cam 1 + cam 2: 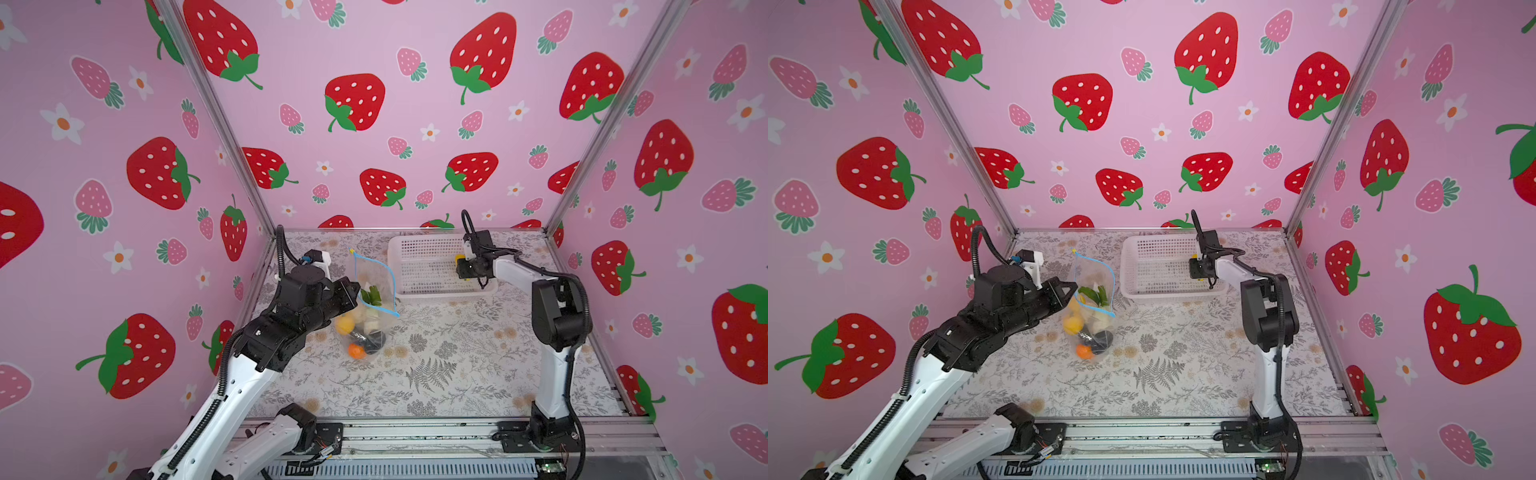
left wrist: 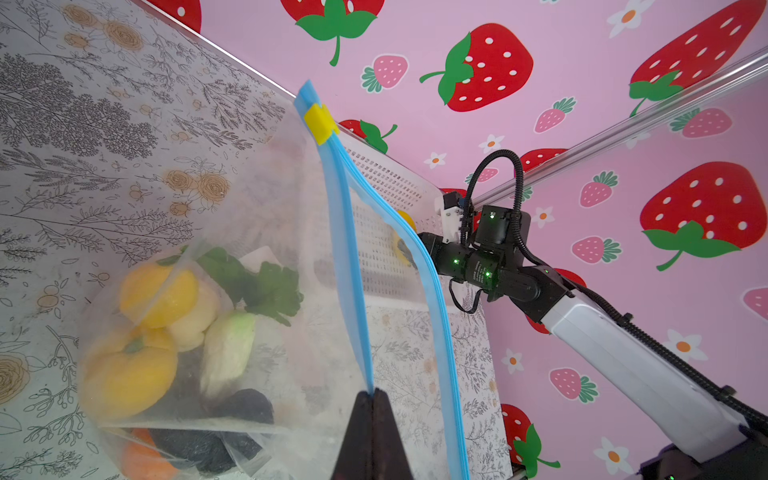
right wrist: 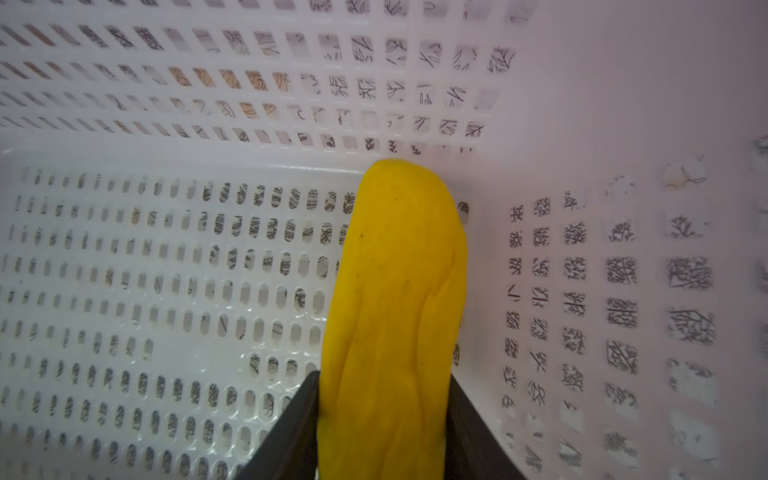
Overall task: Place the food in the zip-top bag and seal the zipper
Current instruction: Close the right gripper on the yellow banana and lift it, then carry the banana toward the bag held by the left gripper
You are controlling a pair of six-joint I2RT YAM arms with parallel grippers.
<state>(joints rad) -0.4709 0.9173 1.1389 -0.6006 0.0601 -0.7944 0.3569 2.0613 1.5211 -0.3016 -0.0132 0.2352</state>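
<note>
This is a robot test cell in a lab, not a lived-in room: flat pink printed wall panels with red strawberries and white flowers serve as backdrops, joined at the corners by bare aluminium frame posts. A white-and-black left robot arm and a matching right robot arm are bolted to a slotted aluminium rail at the front of a tabletop covered in grey-and-tan floral print, with a bare green circuit board beside the rail. The produce in the clear crinkly plastic bag is small toy fruits and vegetables.
</note>
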